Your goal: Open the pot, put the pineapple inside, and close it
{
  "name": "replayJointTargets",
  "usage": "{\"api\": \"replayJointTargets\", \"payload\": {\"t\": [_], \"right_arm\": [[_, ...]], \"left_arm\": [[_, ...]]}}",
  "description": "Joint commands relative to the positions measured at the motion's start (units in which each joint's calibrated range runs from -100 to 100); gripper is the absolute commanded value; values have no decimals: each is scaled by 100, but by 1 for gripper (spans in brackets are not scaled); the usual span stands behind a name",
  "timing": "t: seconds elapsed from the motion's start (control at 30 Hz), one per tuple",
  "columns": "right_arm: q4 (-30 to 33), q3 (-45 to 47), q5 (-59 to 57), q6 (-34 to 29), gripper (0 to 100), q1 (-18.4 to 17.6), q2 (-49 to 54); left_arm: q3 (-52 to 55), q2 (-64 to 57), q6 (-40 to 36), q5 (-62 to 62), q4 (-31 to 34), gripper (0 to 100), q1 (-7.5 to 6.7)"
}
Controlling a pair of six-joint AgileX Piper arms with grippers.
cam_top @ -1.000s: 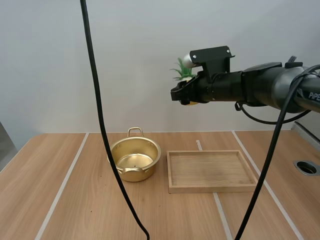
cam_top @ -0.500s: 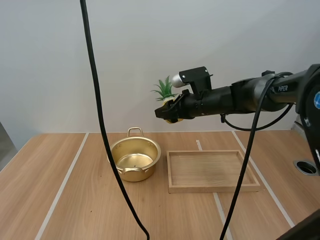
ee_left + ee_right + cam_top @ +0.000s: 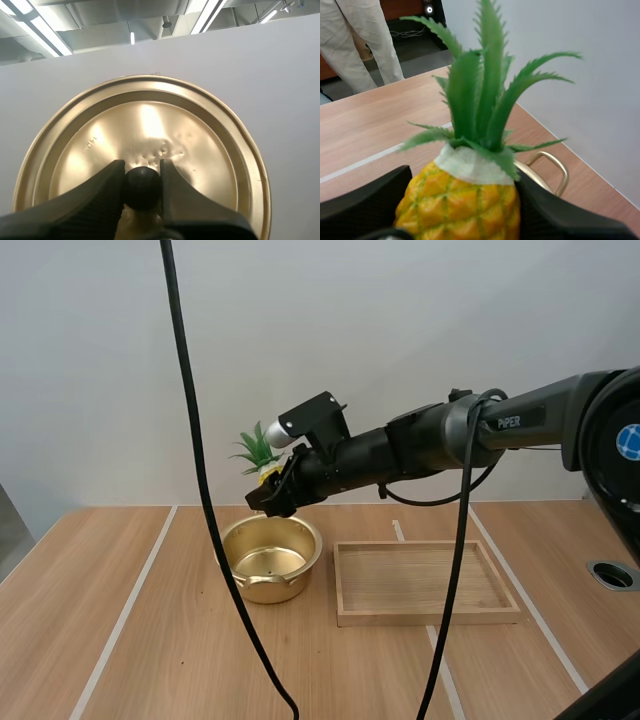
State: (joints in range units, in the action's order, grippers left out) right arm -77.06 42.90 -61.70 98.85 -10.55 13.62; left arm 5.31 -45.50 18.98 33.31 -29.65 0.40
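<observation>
An open gold pot (image 3: 270,559) stands on the wooden table, left of centre in the high view. Just above its far rim my right gripper (image 3: 270,492) is shut on a yellow pineapple (image 3: 262,462) with green leaves, held in the air. In the right wrist view the pineapple (image 3: 462,197) sits between the two black fingers (image 3: 362,200), and a pot handle (image 3: 547,167) shows behind it. In the left wrist view my left gripper (image 3: 142,177) is shut on the black knob (image 3: 142,187) of the gold lid (image 3: 145,150), which is lifted up against the wall.
An empty wooden tray (image 3: 425,582) lies just right of the pot. A round hole (image 3: 612,575) sits in the table at the far right. A person's legs (image 3: 362,42) stand beyond the table's end in the right wrist view.
My right arm has carried the pineapple leftward and down, from above the tray to just over the pot's far rim. The pot and tray have not moved.
</observation>
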Motion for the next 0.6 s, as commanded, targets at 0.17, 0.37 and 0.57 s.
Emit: {"api": "replayJointTargets", "payload": {"t": [0.17, 0.37, 0.57], "right_arm": [[23, -42, 264, 75, 0, -59, -646], [7, -42, 264, 115, 0, -59, -1106], [-158, -42, 264, 115, 0, -59, -1396]], "left_arm": [[-66, -47, -17, -193, -12, 0, -5], [-66, -47, -17, -193, -12, 0, -5], [-66, -47, -17, -193, -12, 0, -5]]}}
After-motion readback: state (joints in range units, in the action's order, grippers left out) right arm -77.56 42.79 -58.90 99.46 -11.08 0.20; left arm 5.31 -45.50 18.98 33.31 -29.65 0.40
